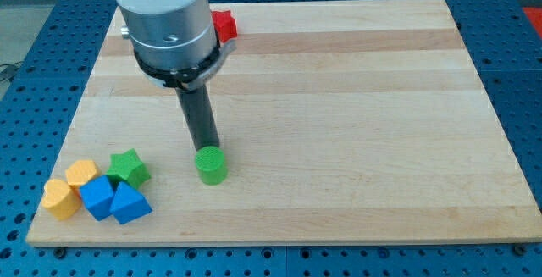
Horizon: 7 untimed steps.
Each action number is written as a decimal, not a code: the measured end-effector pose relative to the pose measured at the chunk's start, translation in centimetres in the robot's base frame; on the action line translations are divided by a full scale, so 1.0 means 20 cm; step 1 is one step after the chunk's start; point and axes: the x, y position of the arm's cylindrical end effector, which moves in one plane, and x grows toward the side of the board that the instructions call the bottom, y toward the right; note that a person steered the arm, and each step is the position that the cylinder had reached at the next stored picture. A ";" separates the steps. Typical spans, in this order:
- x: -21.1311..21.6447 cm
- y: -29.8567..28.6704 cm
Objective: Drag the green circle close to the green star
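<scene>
Apparently my tip (207, 147) behind green circle (211, 164), contact unclear; red block (224, 25) half-hidden.

A robotics lab: a wooden board (339, 99) lies on a blue perforated bench (59, 23) under a robot arm (165, 14).

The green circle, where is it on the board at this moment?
The green circle lies in the view's lower left part, to the right of the green star and apart from it, with my tip just at its top edge.
</scene>
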 end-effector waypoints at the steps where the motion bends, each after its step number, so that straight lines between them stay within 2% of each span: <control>1: -0.05 0.16; 2: -0.03 0.31; 3: 0.13 0.24; 7: 0.20 -0.18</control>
